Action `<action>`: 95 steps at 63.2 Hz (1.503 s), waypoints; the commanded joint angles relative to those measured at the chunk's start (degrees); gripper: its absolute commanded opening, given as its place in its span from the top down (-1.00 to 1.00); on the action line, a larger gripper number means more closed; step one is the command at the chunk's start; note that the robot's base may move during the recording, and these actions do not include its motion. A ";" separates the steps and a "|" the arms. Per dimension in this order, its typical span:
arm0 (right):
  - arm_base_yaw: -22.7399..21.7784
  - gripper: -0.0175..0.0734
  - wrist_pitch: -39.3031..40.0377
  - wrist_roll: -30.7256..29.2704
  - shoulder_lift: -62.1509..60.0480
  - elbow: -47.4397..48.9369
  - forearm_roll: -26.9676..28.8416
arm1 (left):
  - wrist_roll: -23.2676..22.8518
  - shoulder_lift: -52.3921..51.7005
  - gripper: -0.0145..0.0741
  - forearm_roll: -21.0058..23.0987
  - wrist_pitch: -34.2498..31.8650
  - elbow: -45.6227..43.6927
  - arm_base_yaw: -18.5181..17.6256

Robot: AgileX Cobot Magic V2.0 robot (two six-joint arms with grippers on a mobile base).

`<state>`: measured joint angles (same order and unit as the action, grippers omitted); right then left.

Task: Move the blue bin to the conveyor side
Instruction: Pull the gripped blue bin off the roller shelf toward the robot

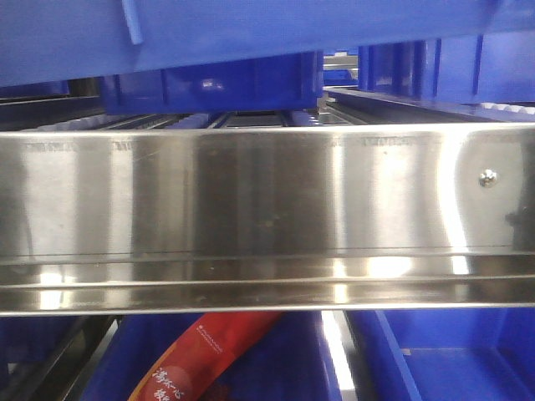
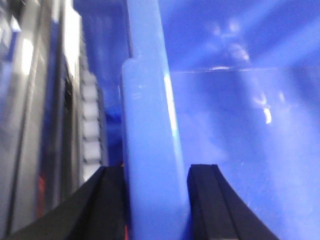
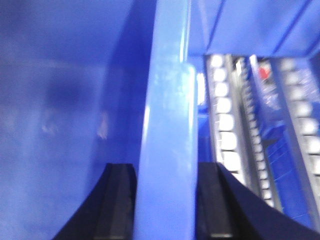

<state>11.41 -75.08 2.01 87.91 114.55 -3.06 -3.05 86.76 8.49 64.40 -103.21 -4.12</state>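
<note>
The blue bin's thick rolled rim [image 2: 150,125] runs up the left wrist view, with the glossy inner wall [image 2: 240,150] to its right. My left gripper [image 2: 156,200] is shut on that rim, one black finger on each side. In the right wrist view the opposite rim [image 3: 167,125] stands between the black fingers of my right gripper [image 3: 167,200], also shut on it. A broad blue underside, apparently the bin [image 1: 251,29], fills the top of the front view. The conveyor is out of view.
A stainless steel rail [image 1: 267,217] spans the front view. Behind it stands another blue crate [image 1: 209,83] on roller tracks. White rollers [image 3: 225,135] run beside the right rim. Below the rail, blue bins [image 1: 443,359] hold a red packet [image 1: 201,359].
</note>
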 commanded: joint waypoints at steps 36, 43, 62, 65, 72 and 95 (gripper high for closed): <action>0.26 0.79 5.12 2.56 -13.86 -9.54 1.41 | -3.76 -14.36 0.71 -5.03 1.35 1.36 -0.89; 0.26 0.79 5.12 2.65 -16.34 -11.82 1.41 | -4.66 -18.37 0.71 -5.33 0.50 6.73 -0.89; 0.26 0.79 6.41 3.12 -24.90 -21.65 1.41 | -4.80 -28.90 0.71 -4.86 -0.43 16.45 -0.89; 0.26 0.79 6.67 3.12 -25.96 -22.97 1.41 | -4.89 -30.15 0.71 -4.86 -0.43 17.50 -0.89; 0.26 0.79 7.22 3.12 -28.26 -25.53 1.41 | -4.89 -32.11 0.71 -4.77 -0.83 19.03 -0.89; 0.26 0.79 6.33 3.12 -29.86 -26.27 2.26 | -4.89 -32.39 0.71 -4.64 -1.05 19.14 -0.89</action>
<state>12.09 -73.71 5.63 59.25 87.60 2.78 -9.02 55.52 5.94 68.61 -83.31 -4.93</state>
